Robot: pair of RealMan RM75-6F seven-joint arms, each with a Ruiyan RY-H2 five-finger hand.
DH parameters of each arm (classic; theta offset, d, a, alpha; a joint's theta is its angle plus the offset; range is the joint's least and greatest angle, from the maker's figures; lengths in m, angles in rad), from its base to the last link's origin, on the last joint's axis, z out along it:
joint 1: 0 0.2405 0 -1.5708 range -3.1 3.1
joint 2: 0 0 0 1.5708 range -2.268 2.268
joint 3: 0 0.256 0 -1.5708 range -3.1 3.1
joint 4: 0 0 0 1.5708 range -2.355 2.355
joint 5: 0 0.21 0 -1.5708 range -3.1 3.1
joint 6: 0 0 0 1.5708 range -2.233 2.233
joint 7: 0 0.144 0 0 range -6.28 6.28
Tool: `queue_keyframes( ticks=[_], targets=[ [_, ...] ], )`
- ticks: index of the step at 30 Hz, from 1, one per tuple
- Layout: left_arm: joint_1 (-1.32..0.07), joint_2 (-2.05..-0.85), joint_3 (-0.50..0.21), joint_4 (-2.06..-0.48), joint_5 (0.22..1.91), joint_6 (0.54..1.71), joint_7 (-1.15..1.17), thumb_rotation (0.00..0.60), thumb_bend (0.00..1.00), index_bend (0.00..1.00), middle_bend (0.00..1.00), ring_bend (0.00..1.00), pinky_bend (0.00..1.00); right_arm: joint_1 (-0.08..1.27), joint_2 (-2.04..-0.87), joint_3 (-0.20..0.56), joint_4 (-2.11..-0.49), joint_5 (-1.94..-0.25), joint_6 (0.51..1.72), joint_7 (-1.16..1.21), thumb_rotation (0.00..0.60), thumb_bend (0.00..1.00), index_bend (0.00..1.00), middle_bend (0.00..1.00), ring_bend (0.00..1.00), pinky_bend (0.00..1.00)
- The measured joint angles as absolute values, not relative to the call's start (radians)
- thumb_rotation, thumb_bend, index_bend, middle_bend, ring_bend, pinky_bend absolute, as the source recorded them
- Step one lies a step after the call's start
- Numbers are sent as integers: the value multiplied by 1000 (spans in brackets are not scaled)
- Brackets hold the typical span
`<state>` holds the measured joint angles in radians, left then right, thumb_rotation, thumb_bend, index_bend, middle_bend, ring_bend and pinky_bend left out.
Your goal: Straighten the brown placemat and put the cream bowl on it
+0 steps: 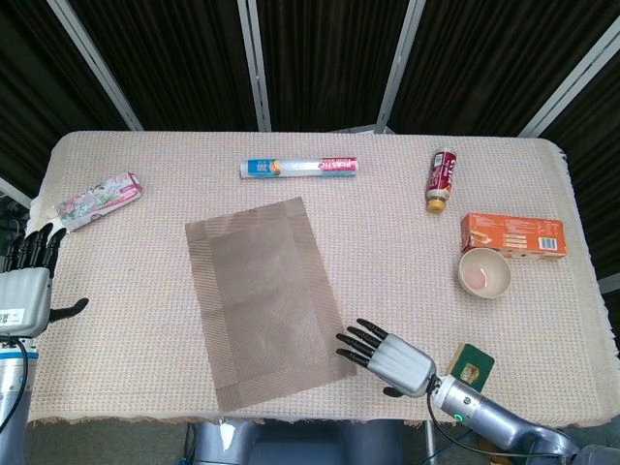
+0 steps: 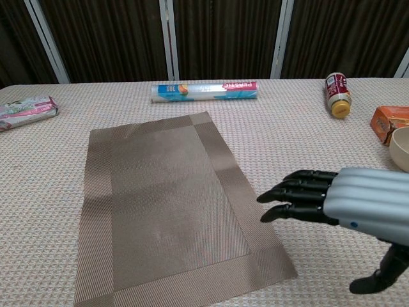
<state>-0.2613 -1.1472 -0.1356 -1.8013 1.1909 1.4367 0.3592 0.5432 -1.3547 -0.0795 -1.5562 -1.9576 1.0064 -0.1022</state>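
The brown placemat [image 1: 268, 298] [image 2: 171, 204] lies skewed on the woven table cover, its far end turned toward the left. The cream bowl [image 1: 483, 272] [image 2: 401, 148] stands upright at the right, just in front of the orange box. My right hand [image 1: 391, 356] [image 2: 348, 202] hovers open, fingers stretched leftward, with its fingertips [image 1: 345, 345] at the mat's near right corner. My left hand [image 1: 24, 288] is open at the table's left edge, well away from the mat, and holds nothing.
A plastic-wrap roll [image 1: 297, 168] lies behind the mat. A red bottle [image 1: 442, 178] and an orange box [image 1: 511, 235] sit at the back right. A green sponge [image 1: 470, 368] lies near the front right edge. A floral packet [image 1: 95, 201] lies at the left.
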Motion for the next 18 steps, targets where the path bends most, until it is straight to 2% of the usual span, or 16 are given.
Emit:
queue_keyframes(
  ticks=[9,18],
  targets=[
    [-266,-1150,-136,-1786,1198,1416,345,600,57,0,0,0,0,580,-1486,-65,-1480,-1937,938,-204,600,26,121,36,0,0],
    [-264,-1145,-138,-1787,1199,1406,331,600,61,0,0,0,0,594,-1545,-47,-1462,-1876,925,-246,600,63,127,36,0,0]
  ],
)
